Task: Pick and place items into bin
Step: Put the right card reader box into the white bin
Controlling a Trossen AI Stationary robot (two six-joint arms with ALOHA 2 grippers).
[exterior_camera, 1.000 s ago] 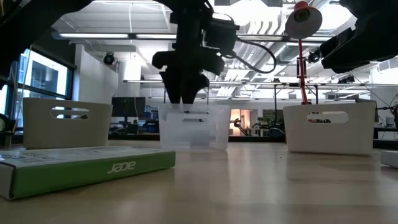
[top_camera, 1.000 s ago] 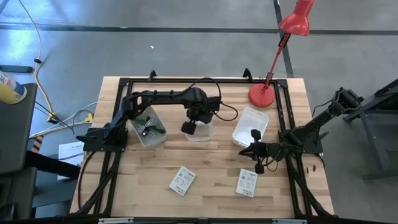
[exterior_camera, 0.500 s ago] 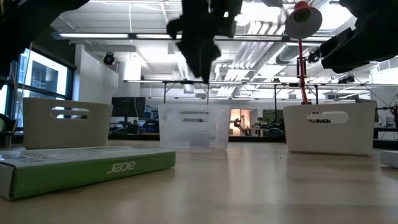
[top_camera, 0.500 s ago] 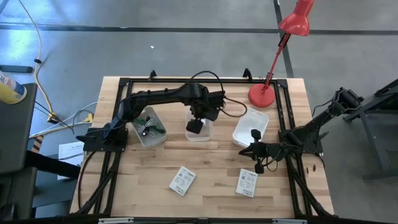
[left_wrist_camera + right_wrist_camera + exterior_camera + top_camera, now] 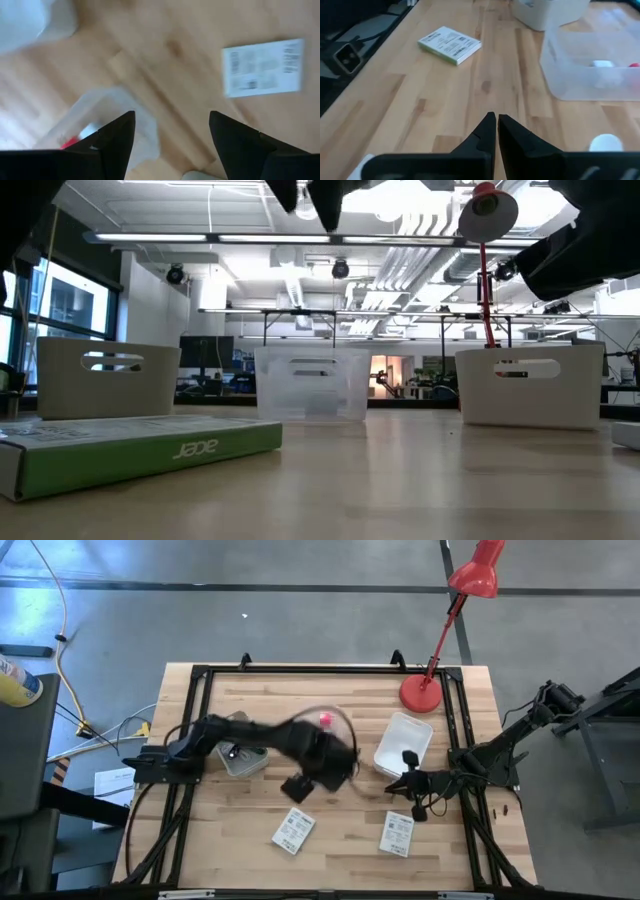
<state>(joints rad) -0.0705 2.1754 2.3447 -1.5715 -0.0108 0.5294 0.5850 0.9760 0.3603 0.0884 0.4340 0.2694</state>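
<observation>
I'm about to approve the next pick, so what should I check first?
1. Left gripper open and empty: ok.
2. Left packet lies flat on the table, nothing on it: ok.
3. Left gripper directly over that packet: not ok; it hangs between the clear bin and the packet.
4. Right gripper out of the way: ok; shut, at the table's right side beside the right packet.
5. Pink item inside the clear bin: ok.
</observation>
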